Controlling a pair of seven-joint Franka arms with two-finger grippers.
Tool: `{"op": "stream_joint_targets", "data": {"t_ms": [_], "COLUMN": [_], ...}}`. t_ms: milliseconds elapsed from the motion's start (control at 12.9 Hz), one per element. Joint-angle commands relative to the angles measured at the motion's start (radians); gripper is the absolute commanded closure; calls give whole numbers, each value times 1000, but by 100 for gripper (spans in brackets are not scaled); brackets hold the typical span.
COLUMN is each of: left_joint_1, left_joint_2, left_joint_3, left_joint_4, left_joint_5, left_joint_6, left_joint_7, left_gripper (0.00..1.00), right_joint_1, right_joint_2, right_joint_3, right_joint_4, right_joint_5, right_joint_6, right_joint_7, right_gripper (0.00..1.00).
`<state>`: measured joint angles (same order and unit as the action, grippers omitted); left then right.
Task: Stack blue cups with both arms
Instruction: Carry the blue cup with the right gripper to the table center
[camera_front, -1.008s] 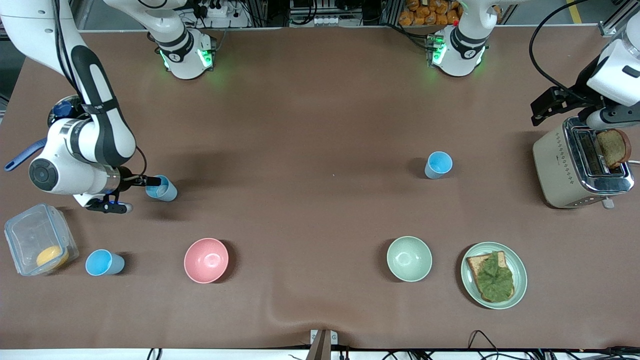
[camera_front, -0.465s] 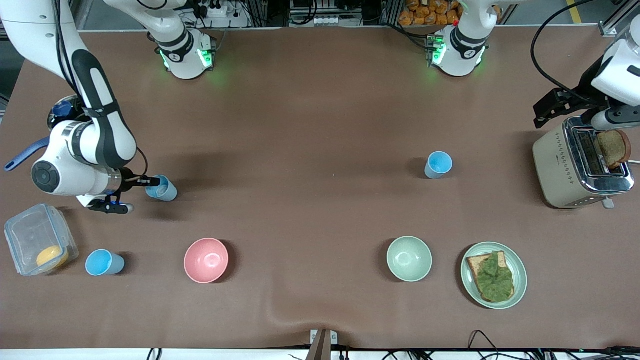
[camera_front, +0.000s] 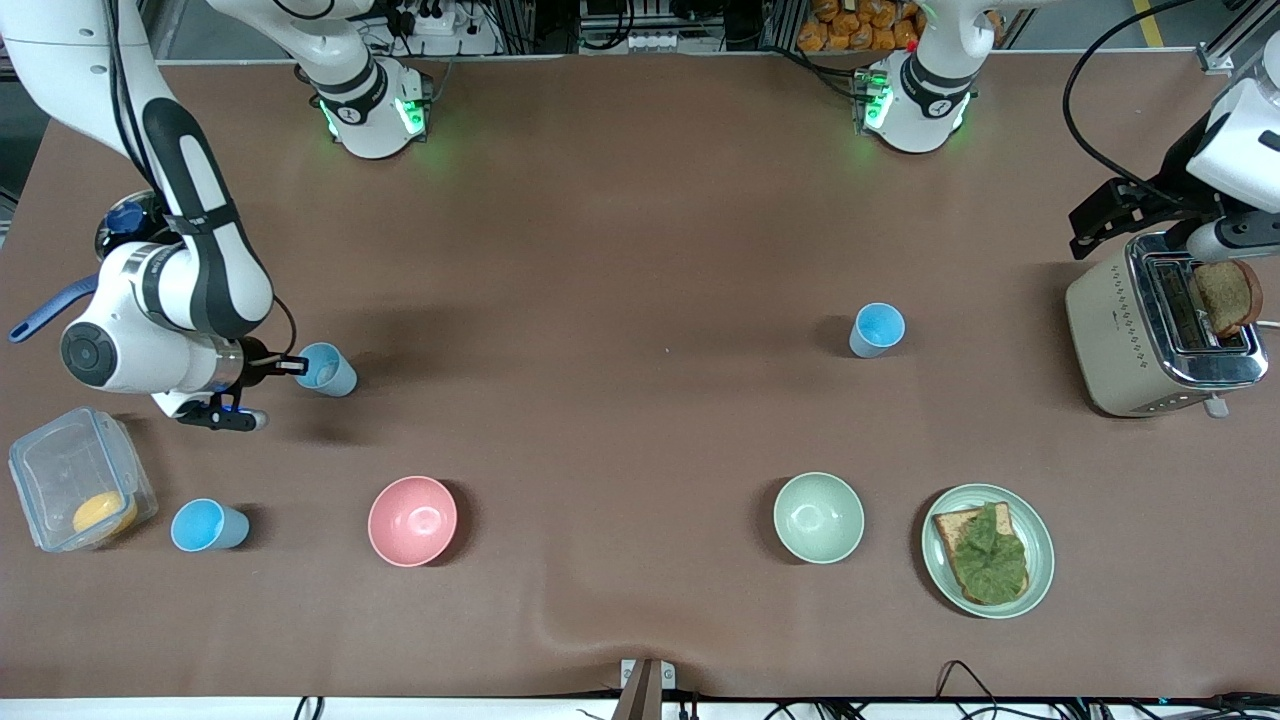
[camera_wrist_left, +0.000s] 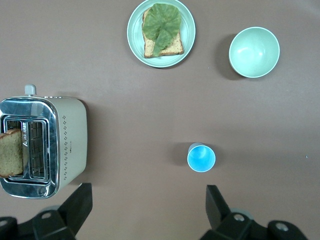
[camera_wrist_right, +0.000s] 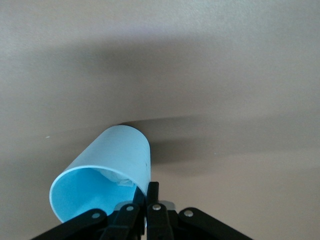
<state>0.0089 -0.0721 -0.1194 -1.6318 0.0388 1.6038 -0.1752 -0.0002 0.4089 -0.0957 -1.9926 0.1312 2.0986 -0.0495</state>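
right gripper (camera_front: 291, 366) pinches blue cup (camera_front: 328, 369) rim.

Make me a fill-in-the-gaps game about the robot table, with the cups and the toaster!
1. The right gripper is shut on the rim of a ____ cup.
2. The slice of bread sticking up from the toaster is under the ____ gripper.
3. The number of blue cups on the table is ____.
4. On the plate, the bread is topped with a green ____.

Missing words: blue; left; three; leaf
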Motion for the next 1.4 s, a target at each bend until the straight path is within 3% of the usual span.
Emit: {"op": "stream_joint_targets", "data": {"t_ms": [0,155,543,775,1085,1318], "left_joint_1": [11,13,13,13,25,25], "left_joint_2": [-8,-8,-8,-8,-8,-8], "left_joint_3": [-3,-3,-3,-3,-5,-5], "left_joint_4": [-6,-6,-6,-6,-6,-6], "left_joint_5": [-19,-19,-19,-19,-20,-20], "left_joint_6": [8,10,10,8,10,8], "left_joint_7": [16,16,16,16,17,17], "left_gripper": [0,0,0,0,0,0], "right_joint_1": [28,75,372,514,643,678], "right_joint_2": [8,11,49,142,203,241], "right_joint_3": [8,8,8,8,10,10], "right_joint_4": [60,144,256,354,402,448], "right_joint_5": [69,175,232,234,232,235], "right_joint_6": [-55,-170,-160,-94,-46,-40], "right_joint_7": [2,35,474,666,810,835], "right_gripper": [100,100,100,100,100,100]}}
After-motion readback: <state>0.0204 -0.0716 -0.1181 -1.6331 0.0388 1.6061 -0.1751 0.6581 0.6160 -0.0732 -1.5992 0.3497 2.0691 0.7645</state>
